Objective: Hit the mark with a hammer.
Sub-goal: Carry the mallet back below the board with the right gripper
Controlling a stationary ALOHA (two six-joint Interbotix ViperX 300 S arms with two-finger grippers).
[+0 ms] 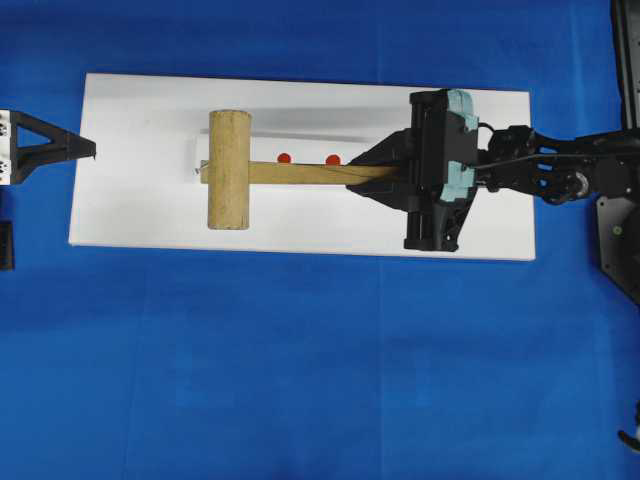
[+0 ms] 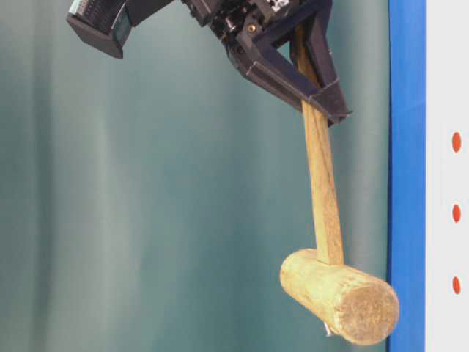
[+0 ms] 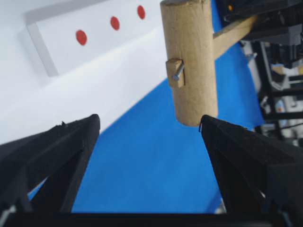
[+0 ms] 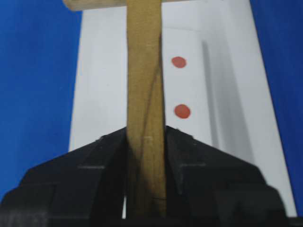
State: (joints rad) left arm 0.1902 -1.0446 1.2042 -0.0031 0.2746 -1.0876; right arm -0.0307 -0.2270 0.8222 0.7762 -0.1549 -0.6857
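My right gripper (image 1: pixel 372 172) is shut on the thin handle of the light-wood hammer (image 1: pixel 229 170), which it holds in the air above the white board (image 1: pixel 140 215). The thick hammer head hangs over the left end of the raised white strip (image 3: pixel 57 45). The strip carries three red dots. The one nearest my right gripper looks slightly the largest, so I take it for the mark (image 1: pixel 333 159), but the difference is slight. In the overhead view the hammer head hides the left dot. My left gripper (image 3: pixel 149 124) stands open and holds nothing at the board's left end.
Blue cloth (image 1: pixel 300 370) covers the table all around the board. Black arm hardware (image 1: pixel 615 230) stands at the right edge. The two smaller red dots (image 3: pixel 81 37) (image 3: pixel 115 22) sit on the strip left of the mark.
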